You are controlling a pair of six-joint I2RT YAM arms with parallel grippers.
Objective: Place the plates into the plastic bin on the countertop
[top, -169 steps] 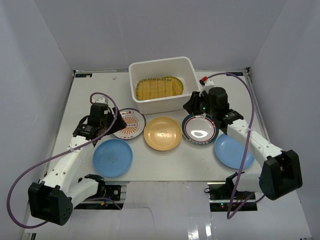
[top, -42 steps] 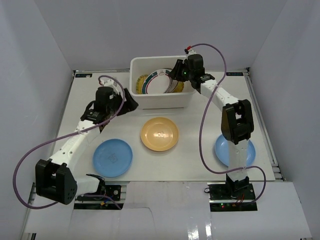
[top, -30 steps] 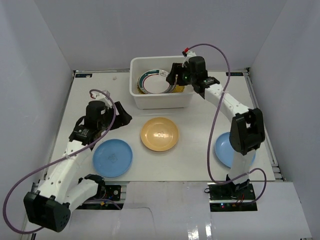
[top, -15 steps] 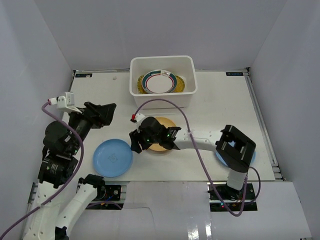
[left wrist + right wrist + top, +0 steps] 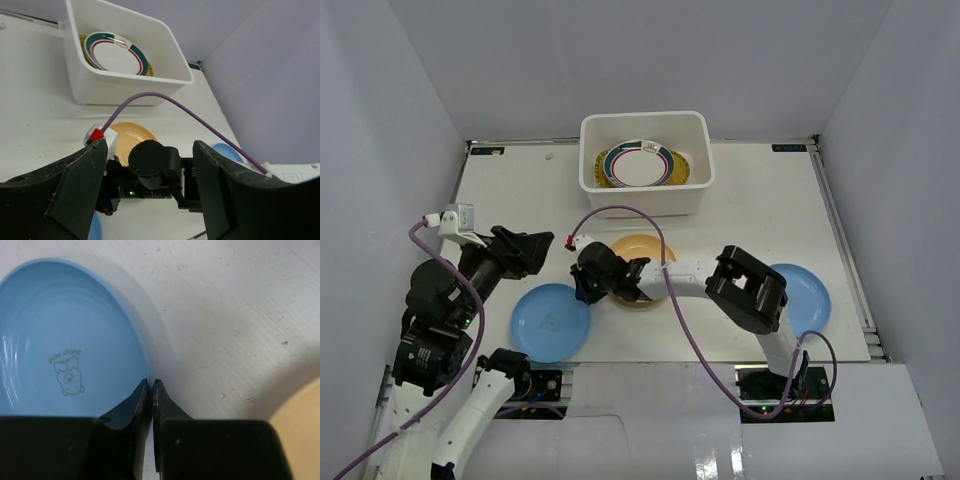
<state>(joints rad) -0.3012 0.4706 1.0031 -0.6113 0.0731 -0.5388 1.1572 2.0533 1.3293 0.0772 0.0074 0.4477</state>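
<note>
The plastic bin [image 5: 645, 204] stands at the back of the countertop [image 5: 760, 200], with a green-rimmed plate [image 5: 638, 165] lying on top of other plates inside. A blue plate [image 5: 548, 324] lies front left. My right gripper [image 5: 150, 382] is shut on its right rim; in the top view that gripper [image 5: 583, 289] sits between this plate and the yellow-orange plate [image 5: 645, 262], which the arm partly covers. A second blue plate [image 5: 800, 298] lies at the right. My left gripper [image 5: 533, 246] hangs raised at the left, open and holding nothing.
In the left wrist view the right arm's black wrist [image 5: 152, 165] fills the gap between my open fingers [image 5: 80, 185], with the bin [image 5: 125, 92] and yellow-orange plate [image 5: 132, 134] beyond. Dark rails [image 5: 840, 240] edge the countertop. A purple cable [image 5: 620, 212] arcs over the middle.
My right arm swung from the bin down to the front left and shut on the blue plate's rim. My left arm pulled back and rose, open again after shutting.
</note>
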